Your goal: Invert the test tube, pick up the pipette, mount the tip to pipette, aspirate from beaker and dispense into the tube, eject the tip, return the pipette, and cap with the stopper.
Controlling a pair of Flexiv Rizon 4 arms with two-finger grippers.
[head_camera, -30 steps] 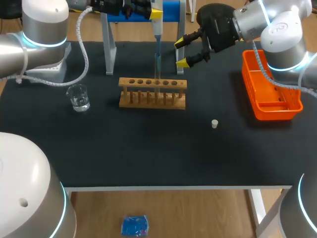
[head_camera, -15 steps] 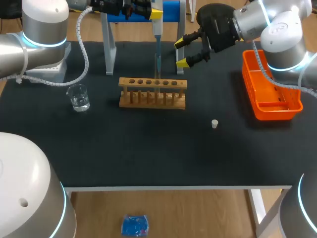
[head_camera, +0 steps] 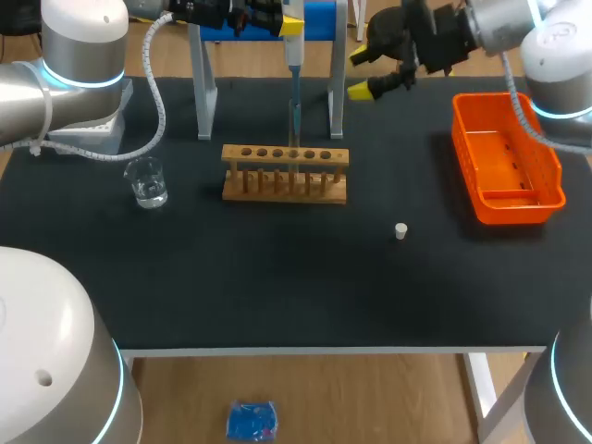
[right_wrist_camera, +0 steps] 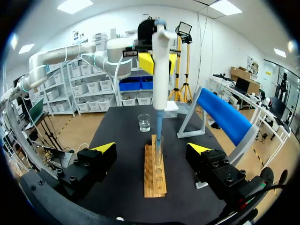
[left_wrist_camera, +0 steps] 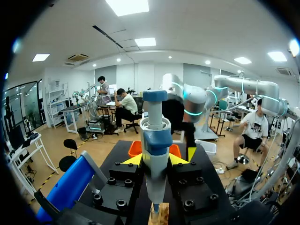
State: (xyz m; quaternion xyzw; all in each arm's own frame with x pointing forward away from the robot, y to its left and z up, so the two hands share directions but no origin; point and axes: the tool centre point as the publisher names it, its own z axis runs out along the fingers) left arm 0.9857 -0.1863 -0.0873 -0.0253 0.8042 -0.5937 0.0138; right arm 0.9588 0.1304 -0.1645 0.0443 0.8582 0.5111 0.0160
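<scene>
1. Holding the pipette (left_wrist_camera: pixel 154 140) straight up in the left gripper (left_wrist_camera: pixel 154 160), both fingers squeezed tight on its sides.
2. Pointing its thin tip down at the test tube (right_wrist_camera: pixel 158 154) in the wooden rack (head_camera: pixel 285 173).
3. Hanging up high behind the rack, near the blue stand (head_camera: pixel 319 18): the right gripper (head_camera: pixel 368 74), fingers spread wide apart.
4. Standing off to the rack's left: the beaker (head_camera: pixel 146 182) with a little water.
5. Lying alone on the black table (head_camera: pixel 277 277), between rack and orange bin (head_camera: pixel 507 199): the small white stopper (head_camera: pixel 400 231).
</scene>
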